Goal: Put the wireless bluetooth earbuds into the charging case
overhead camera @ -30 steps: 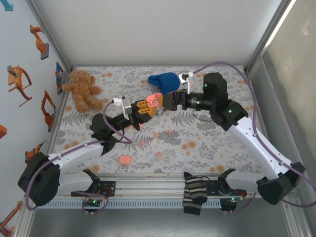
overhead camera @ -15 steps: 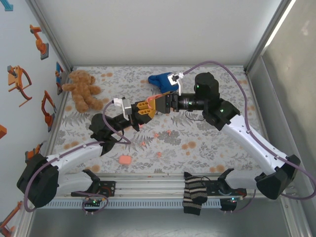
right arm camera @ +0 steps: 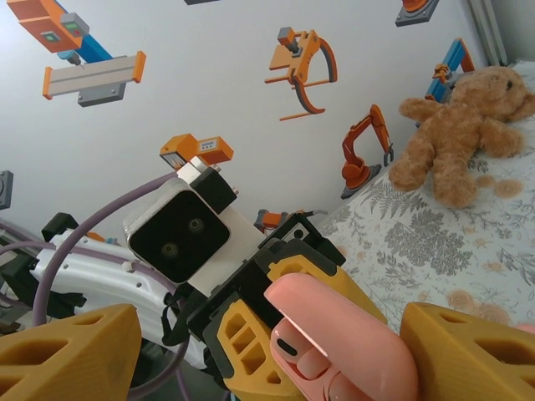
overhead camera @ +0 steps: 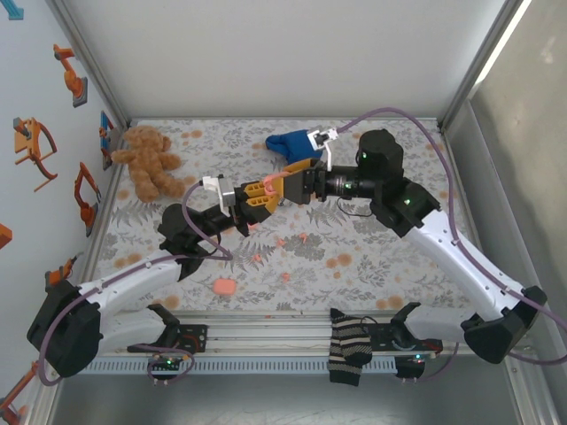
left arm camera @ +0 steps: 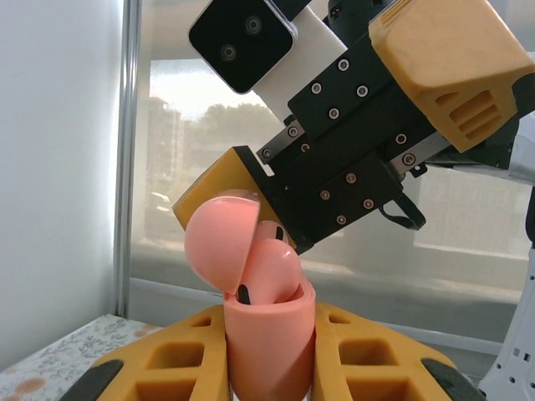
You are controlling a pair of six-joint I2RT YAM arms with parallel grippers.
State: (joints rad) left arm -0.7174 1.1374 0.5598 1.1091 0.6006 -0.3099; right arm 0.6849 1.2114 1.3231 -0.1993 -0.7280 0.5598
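Note:
My left gripper (overhead camera: 255,197) is shut on a salmon-pink charging case (left arm camera: 267,351), held upright above the floral table. The lid (left arm camera: 219,238) is swung open, and a pink earbud (left arm camera: 272,267) sits in the case mouth. My right gripper (overhead camera: 288,184) faces it, open. In the right wrist view its yellow fingers (right arm camera: 71,351) stand wide apart on either side of the case lid (right arm camera: 343,334), the right-hand one touching it. Loose coral earbuds (overhead camera: 257,258) (overhead camera: 285,277) (overhead camera: 304,236) lie on the cloth below.
A second pink case (overhead camera: 224,287) lies near the front of the table. A teddy bear (overhead camera: 149,159) sits at the back left and a blue cloth item (overhead camera: 292,143) at the back middle. A striped sock (overhead camera: 348,350) hangs over the front rail.
My right gripper has moved left, closing in on the case in the left gripper. The left arm has hardly shifted.

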